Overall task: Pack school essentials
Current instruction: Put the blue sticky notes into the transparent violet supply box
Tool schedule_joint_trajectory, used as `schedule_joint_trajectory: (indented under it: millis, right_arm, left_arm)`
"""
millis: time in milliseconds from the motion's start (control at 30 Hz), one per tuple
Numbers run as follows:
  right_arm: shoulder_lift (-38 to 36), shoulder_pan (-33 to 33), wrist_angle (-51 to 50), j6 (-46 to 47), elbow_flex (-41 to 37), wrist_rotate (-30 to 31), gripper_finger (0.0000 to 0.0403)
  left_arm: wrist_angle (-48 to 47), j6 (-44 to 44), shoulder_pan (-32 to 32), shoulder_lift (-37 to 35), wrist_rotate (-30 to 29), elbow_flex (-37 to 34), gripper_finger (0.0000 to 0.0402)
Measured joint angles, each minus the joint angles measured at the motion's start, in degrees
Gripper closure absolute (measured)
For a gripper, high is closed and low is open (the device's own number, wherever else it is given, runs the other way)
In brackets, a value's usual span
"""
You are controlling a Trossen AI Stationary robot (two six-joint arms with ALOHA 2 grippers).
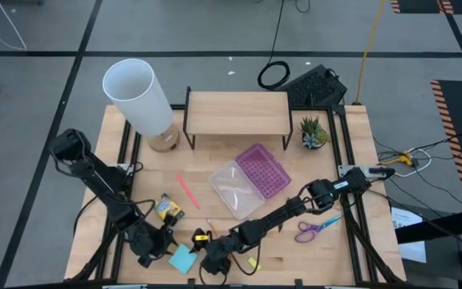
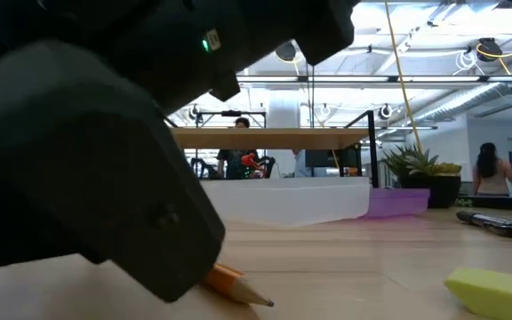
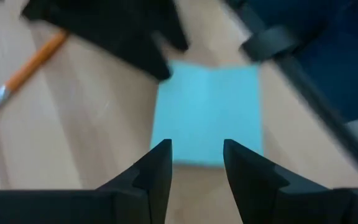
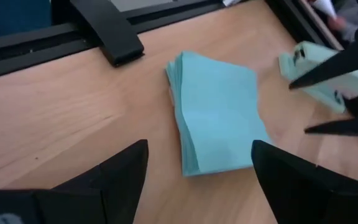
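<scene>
The blue sticky-note pad lies flat near the table's front edge, between my two grippers. My left gripper stands open just short of one edge of the pad. My right gripper is open wide, a finger on either side of the pad, apart from it. An orange pencil lies beside the pad. A pink pencil, a crayon box and purple-handled scissors lie on the table. A black pen and a yellow-green block show in the low view.
A clear case with its purple lid open lies at mid-table. Behind it stand a wooden shelf, a white lamp and a small potted plant. The arms' black frame rails run along the table's edges.
</scene>
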Motion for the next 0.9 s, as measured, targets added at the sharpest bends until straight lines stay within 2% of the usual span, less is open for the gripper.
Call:
schedule_joint_trajectory:
  millis: [233,467,633,767,900]
  right_arm:
    - [0.1,0.1,4.6,-2.2,-1.3,0.1,0.0119]
    - [0.6,0.2,5.8,-5.3,-1.3,0.1,0.0119]
    - [2.2,0.2,7.6,-7.3,-1.2,0.2,0.0119]
    - [2.5,0.0,6.3,-7.8,-1.2,1.5,0.0124]
    - [1.2,-0.1,0.4,-8.6,-1.2,1.8,0.0135]
  left_arm:
    - [2.4,-1.3,-0.5,3.8,-1.3,0.4,0.0252]
    - [5.7,-3.7,1.9,11.0,5.3,0.7,0.0252]
    - [6.4,-4.7,3.5,12.1,7.3,0.6,0.0252]
    - [6.5,-4.9,4.1,12.1,7.7,0.6,0.0252]
    - [6.1,-6.3,4.6,12.2,7.0,0.6,0.0252]
